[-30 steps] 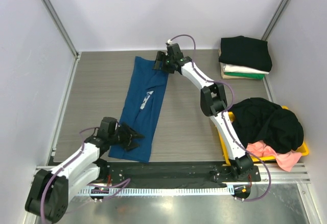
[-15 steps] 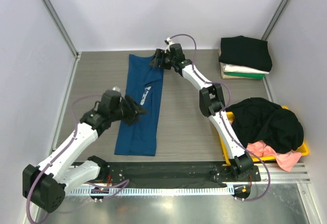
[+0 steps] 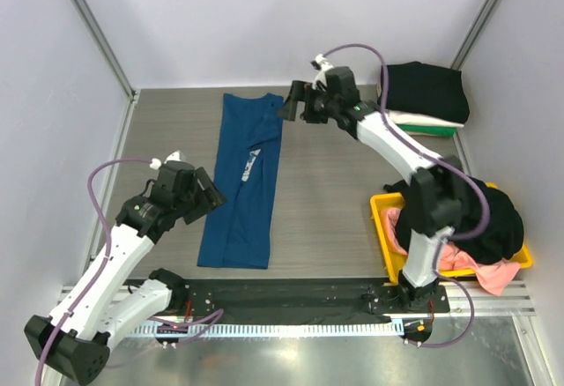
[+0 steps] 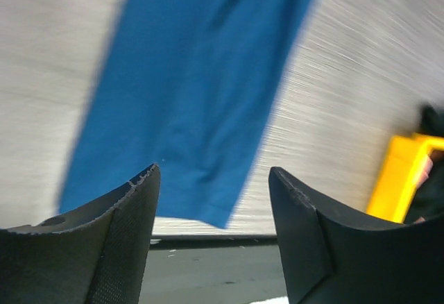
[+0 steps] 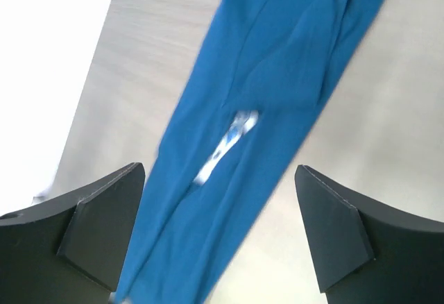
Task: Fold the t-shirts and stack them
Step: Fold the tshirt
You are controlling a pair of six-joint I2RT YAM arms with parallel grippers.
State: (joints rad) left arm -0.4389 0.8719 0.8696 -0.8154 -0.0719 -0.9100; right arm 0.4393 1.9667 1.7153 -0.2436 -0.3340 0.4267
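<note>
Grey table [image 3: 326,192]: my left gripper [image 3: 207,194] and right gripper [image 3: 295,104] both gape empty beside one blue t-shirt [image 3: 247,179] at eleven o'clock.

The long dark blue cloth t-shirt [image 3: 242,179] is soft, matt knit, lightly creased, with a small white print [image 5: 229,144] lying flat on it. It lies on the grey table top [image 3: 335,183], a matt surface with a fine wood-grain pattern.

The left gripper [image 4: 213,175] has fingers [image 4: 111,241] of matt black plastic, finely pebbled, their edges slightly rough. The right gripper [image 5: 220,172] looks the same, smoother on its faces.

The yellow plastic bin [image 3: 385,205] is smooth with a slight sheen. It holds a crumpled black cloth shirt [image 3: 467,214] and a pink cloth shirt [image 3: 480,267], both matt. The folded stack [image 3: 423,91] is matt cloth too.

Brushed metal sheet [image 3: 352,351] fronts the table.
</note>
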